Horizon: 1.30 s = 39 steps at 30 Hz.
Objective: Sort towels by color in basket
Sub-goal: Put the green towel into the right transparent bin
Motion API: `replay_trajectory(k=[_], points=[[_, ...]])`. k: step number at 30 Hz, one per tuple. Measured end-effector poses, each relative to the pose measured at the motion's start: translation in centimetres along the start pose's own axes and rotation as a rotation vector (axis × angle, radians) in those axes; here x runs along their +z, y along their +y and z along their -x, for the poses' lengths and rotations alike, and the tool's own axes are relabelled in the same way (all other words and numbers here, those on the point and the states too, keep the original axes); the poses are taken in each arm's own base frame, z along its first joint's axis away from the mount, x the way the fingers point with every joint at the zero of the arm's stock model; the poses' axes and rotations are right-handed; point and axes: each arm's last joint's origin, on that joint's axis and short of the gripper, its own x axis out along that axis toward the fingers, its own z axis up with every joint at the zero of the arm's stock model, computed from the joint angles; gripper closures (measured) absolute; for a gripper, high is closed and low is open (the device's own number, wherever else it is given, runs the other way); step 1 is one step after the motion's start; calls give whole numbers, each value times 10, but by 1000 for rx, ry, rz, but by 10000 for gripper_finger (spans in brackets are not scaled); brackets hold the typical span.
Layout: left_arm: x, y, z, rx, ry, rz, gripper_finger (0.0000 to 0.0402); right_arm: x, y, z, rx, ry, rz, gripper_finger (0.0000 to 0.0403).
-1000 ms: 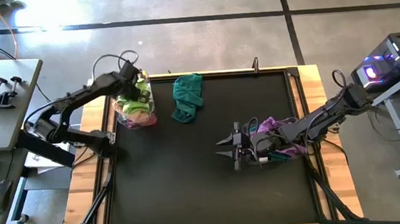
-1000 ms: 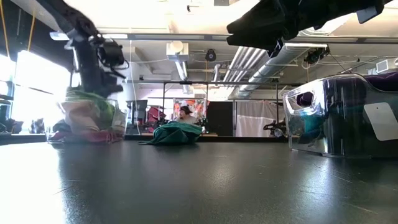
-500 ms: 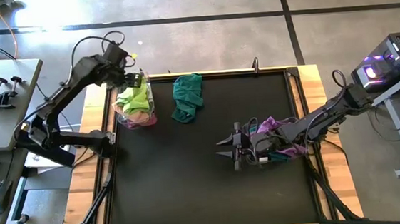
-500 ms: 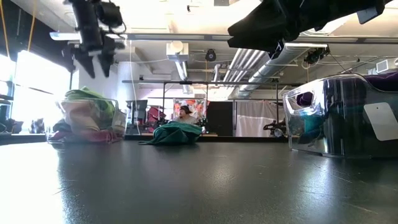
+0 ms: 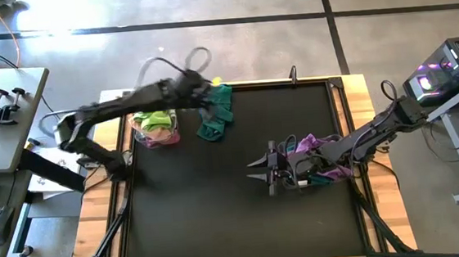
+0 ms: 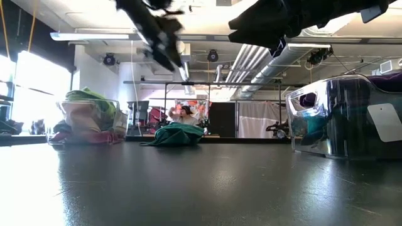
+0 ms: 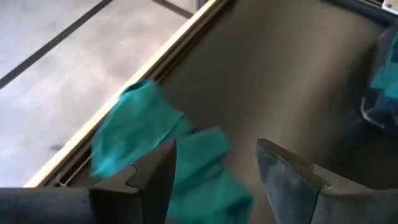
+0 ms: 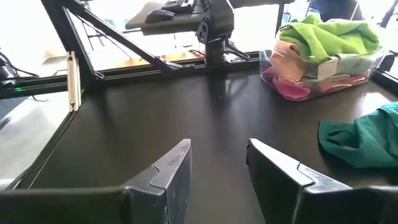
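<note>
A teal towel (image 5: 214,111) lies crumpled on the black table near the far edge; it also shows in the low view (image 6: 176,134) and the left wrist view (image 7: 149,149). My left gripper (image 5: 208,92) hangs open high above it, touching nothing (image 7: 214,168). To its left stands a clear basket (image 5: 155,128) filled with lime, peach and magenta towels (image 8: 323,53). My right gripper (image 5: 259,169) waits open above the table's middle right (image 8: 217,162), beside a second clear basket (image 5: 320,156) with purple towels.
A raised black frame (image 5: 291,81) runs around the black tabletop. The right basket (image 6: 342,116) stands close behind my right gripper. Bare tabletop fills the middle and near side. A person (image 6: 186,114) shows far off in the room beyond the table.
My left gripper has risen out of the left basket, leaving the lime towel on top of the pile there. It has then swung toward the table's right and now hangs above the teal towel. The right arm has kept still.
</note>
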Motion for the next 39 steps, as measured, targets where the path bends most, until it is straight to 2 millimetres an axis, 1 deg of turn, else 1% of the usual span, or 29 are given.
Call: replay_trajectory(k=[2, 4, 7, 10, 12, 14, 18, 21, 23, 25, 29, 31, 32, 34, 37, 39], points=[[0, -10, -30, -11, -2, 11, 196, -1, 4, 2, 15, 1, -2, 251], [-5, -18, -60, -10, 24, 46, 197, -1, 12, 4, 44, -7, 0, 251], [-24, -24, -106, 22, 120, 56, 197, -2, 24, 10, 92, -24, 16, 251], [-47, -18, -142, 90, 241, 91, 193, -3, 34, 14, 127, -28, 60, 251], [-60, -11, -160, 120, 307, 122, 186, -4, 38, 16, 142, -29, 80, 251], [-72, -5, -174, 145, 363, 154, 179, -4, 40, 17, 149, -30, 92, 251], [-83, -2, -188, 147, 421, 167, 176, -4, 39, 17, 147, -31, 96, 251], [-85, -7, -188, 138, 432, 140, 193, -4, 39, 17, 146, -29, 103, 251], [-85, -14, -186, 126, 429, 109, 218, -5, 39, 17, 146, -27, 113, 251], [-85, -22, -181, 108, 431, 70, 252, -5, 39, 17, 146, -28, 119, 251], [-82, -43, -167, 96, 413, 24, 337, -7, 41, 18, 151, -13, 129, 251], [-82, -56, -157, 76, 420, -9, 376, -9, 43, 19, 158, 1, 138, 251], [-82, -64, -152, 65, 412, -26, 386, -10, 44, 20, 162, 7, 142, 251], [-80, -82, -138, 59, 379, -72, 390, -11, 45, 21, 166, 18, 149, 251], [-75, -110, -110, 51, 296, -172, 378, -13, 47, 22, 173, 34, 157, 251], [-77, -131, -93, 39, 252, -247, 376, -15, 47, 22, 175, 55, 155, 251]])
